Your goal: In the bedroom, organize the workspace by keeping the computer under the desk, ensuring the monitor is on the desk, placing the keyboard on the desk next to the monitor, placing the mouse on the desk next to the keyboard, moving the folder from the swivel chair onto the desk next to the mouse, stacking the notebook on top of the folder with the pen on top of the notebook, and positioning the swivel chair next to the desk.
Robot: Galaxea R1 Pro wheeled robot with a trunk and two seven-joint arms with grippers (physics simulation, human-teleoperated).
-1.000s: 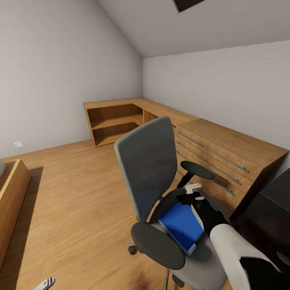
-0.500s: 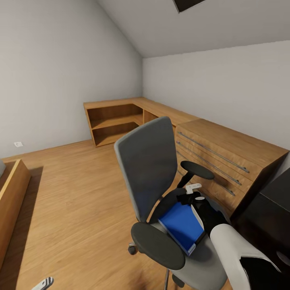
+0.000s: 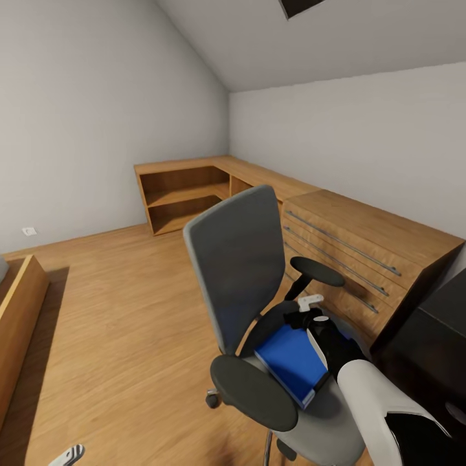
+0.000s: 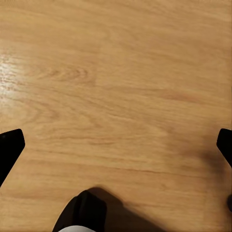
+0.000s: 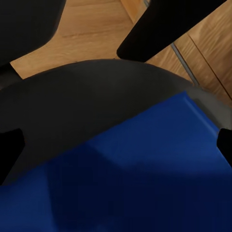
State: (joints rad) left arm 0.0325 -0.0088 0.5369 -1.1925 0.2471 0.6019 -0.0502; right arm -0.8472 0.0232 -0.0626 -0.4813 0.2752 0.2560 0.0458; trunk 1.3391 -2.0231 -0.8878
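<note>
showing an early stage: the folder (image 3: 292,363) lies on the chair (image 3: 241,275) seat, not yet on the desk (image 3: 432,343), with the right claw (image 5: 116,140) spread wide just above it, holding nothing, and the left claw (image 4: 116,140) wide open over bare floor (image 4: 116,72).

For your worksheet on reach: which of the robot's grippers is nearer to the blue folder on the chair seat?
Right. The right gripper hangs just over the folder on the swivel chair. The left gripper is low over the floor, far off to the chair's side.
</note>
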